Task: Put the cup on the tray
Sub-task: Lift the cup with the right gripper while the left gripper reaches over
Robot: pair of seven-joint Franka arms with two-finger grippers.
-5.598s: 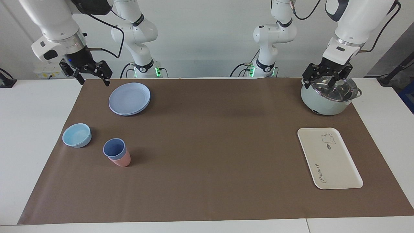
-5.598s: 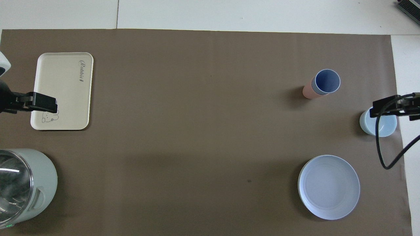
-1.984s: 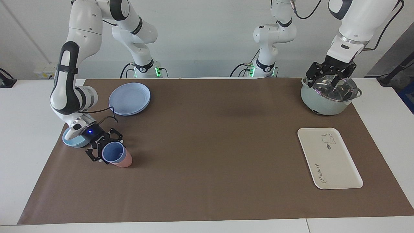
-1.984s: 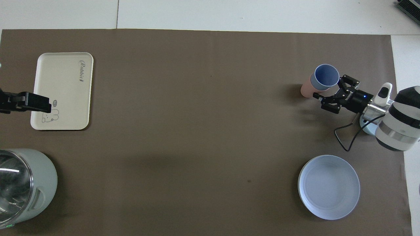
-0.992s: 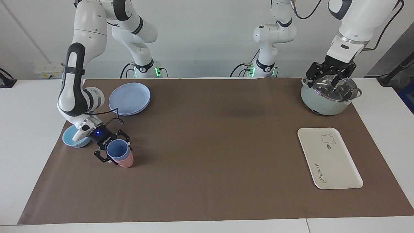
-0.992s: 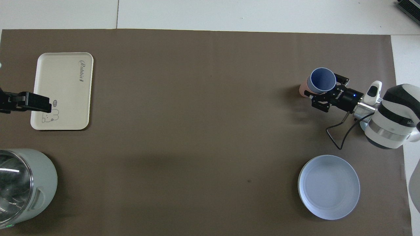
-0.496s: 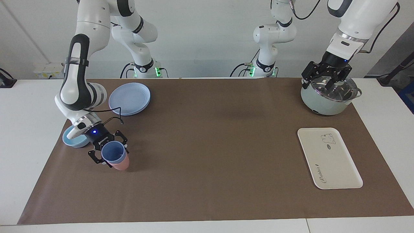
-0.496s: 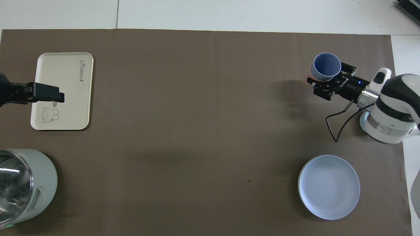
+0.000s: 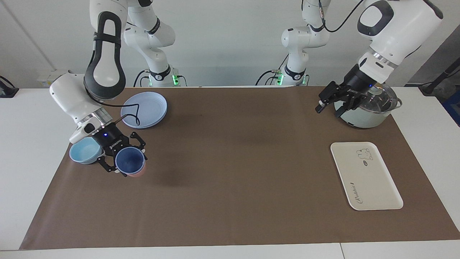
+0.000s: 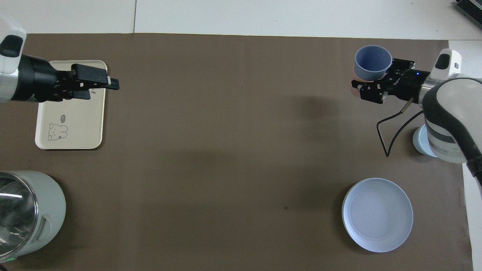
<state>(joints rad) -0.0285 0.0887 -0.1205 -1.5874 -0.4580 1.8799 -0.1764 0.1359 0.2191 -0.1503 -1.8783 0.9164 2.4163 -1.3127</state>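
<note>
The periwinkle-blue cup [image 9: 129, 160] [image 10: 372, 60] sits nested inside a pink cup [image 9: 137, 175] [image 10: 355, 70]. My right gripper [image 9: 126, 162] [image 10: 376, 79] is shut around the pair and holds them tilted, off the mat, at the right arm's end of the table; their shadow lies on the mat beside them. The cream tray [image 9: 370, 180] [image 10: 71, 124] lies flat and bare at the left arm's end. My left gripper [image 9: 326, 107] [image 10: 107, 81] hangs open in the air beside the pot, holding nothing.
A pale green pot with a glass lid [image 9: 363, 115] [image 10: 22, 214] stands nearer the robots than the tray. Stacked blue plates [image 9: 143, 108] [image 10: 376, 214] and a light-blue bowl [image 9: 83, 151] [image 10: 420, 143] lie near the right arm.
My right gripper has closed around the nested cups and lifted them off the mat. The left arm has swung its gripper toward the table's middle.
</note>
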